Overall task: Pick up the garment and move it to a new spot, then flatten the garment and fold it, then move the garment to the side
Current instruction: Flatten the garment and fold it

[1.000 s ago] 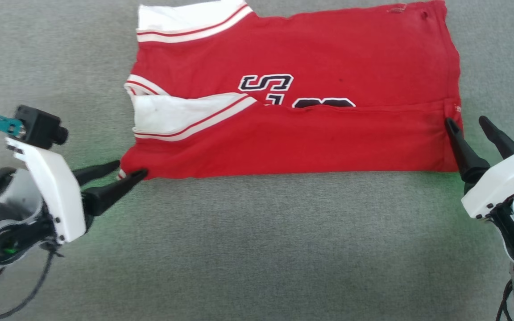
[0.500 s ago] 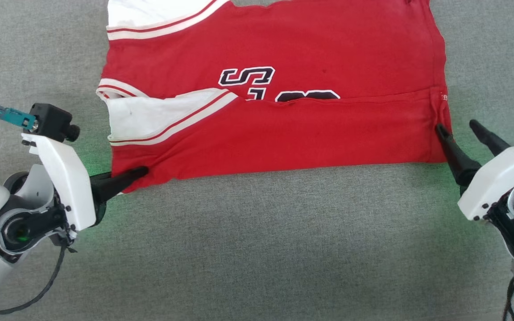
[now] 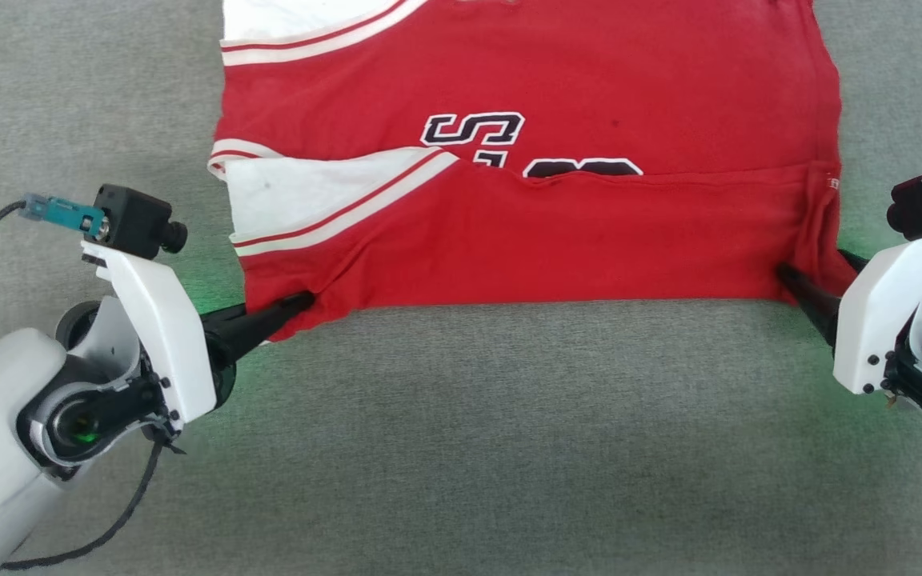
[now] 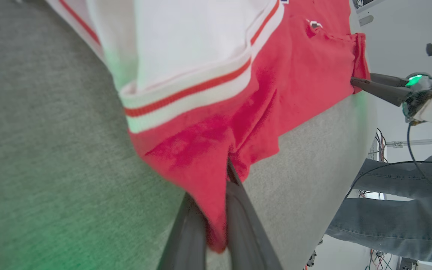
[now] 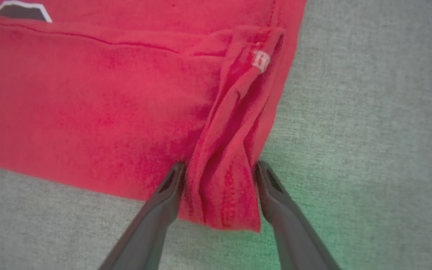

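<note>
Lettering: a black, white-edged "S" (image 3: 473, 128) is showing on the red chest; the characters below it are being cut off by the folded-over near flap, so they cannot be read.
Tag: a small white label (image 5: 261, 60) is sitting on the right hem; its print is too blurred to read.
Garment: the garment (image 3: 557, 240) is lying spread on the far half of the surface, near portion folded over, a white sleeve with red-striped trim (image 3: 309, 200) lying at the left.
Left gripper: the left gripper (image 3: 293, 308) is clamping the near-left corner; red cloth is running between its closed fingers in the left wrist view.
Right gripper: the right gripper (image 5: 219, 167) is closing on the near-right corner; a bunched fold is filling the gap and touching both fingers.
Change: half a second ago the right fingers were standing apart with only one at the hem, and now both are bracketing the corner; the left corner is puckering more; the camera itself has shifted.
Surface: grey carpet-like cloth (image 3: 461, 448) is lying under everything; green light is glowing beside each gripper.
Room: a person's legs in blue jeans (image 4: 396, 225), cables and a pale wall are showing past the surface's edge.
</note>
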`<state>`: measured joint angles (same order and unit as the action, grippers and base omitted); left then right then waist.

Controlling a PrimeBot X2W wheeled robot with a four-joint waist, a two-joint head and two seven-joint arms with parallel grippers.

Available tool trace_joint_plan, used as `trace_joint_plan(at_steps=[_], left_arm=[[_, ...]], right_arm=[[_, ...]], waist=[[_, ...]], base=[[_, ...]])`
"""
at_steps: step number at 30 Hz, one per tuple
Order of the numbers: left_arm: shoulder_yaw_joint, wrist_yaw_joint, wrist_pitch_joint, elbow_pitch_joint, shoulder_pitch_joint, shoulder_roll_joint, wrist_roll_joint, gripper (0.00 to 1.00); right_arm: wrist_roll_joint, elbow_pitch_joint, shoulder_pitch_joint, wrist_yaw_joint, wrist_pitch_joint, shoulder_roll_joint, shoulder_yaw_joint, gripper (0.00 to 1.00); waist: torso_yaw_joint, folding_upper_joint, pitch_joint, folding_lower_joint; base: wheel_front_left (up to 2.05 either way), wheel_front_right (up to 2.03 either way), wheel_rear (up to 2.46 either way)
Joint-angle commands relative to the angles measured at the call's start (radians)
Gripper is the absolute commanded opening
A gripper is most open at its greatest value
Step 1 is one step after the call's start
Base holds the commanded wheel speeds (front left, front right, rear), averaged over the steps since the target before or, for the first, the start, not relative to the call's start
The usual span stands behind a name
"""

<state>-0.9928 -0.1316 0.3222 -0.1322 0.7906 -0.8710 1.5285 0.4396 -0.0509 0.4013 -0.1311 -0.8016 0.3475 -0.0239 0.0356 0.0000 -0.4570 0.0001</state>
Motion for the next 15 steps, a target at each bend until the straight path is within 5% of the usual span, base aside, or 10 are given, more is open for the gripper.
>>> trace_joint_plan(at_steps=[1, 2, 7, 15], left_arm=[[-0.002, 0.003, -0.011, 0.001, -0.013, 0.005, -0.012, 0.00], [-0.005, 0.003, -0.018, -0.001, -0.017, 0.009, -0.014, 0.00], [-0.007, 0.003, -0.077, 0.025, -0.059, 0.009, -0.003, 0.00], [-0.036, 0.003, -0.231, 0.161, -0.227, -0.081, -0.025, 0.00]], right_arm=[[-0.005, -0.025, -0.005, 0.001, -0.010, -0.003, -0.009, 0.14], [-0.006, -0.031, -0.006, 0.001, -0.008, -0.001, -0.007, 0.00], [0.007, -0.027, -0.032, 0.002, -0.006, 0.021, 0.008, 0.00], [0.050, 0.105, -0.180, 0.002, -0.084, 0.095, 0.051, 0.00]], waist=[[-0.009, 0.0000, 0.002, -0.0001], [-0.015, 0.0000, 0.005, -0.0001], [-0.032, 0.0000, 0.031, -0.0001], [-0.051, 0.0000, 0.072, -0.0001]], base=[[0.00, 0.00, 0.00], [0.00, 0.00, 0.00], [0.00, 0.00, 0.00], [0.00, 0.00, 0.00]])
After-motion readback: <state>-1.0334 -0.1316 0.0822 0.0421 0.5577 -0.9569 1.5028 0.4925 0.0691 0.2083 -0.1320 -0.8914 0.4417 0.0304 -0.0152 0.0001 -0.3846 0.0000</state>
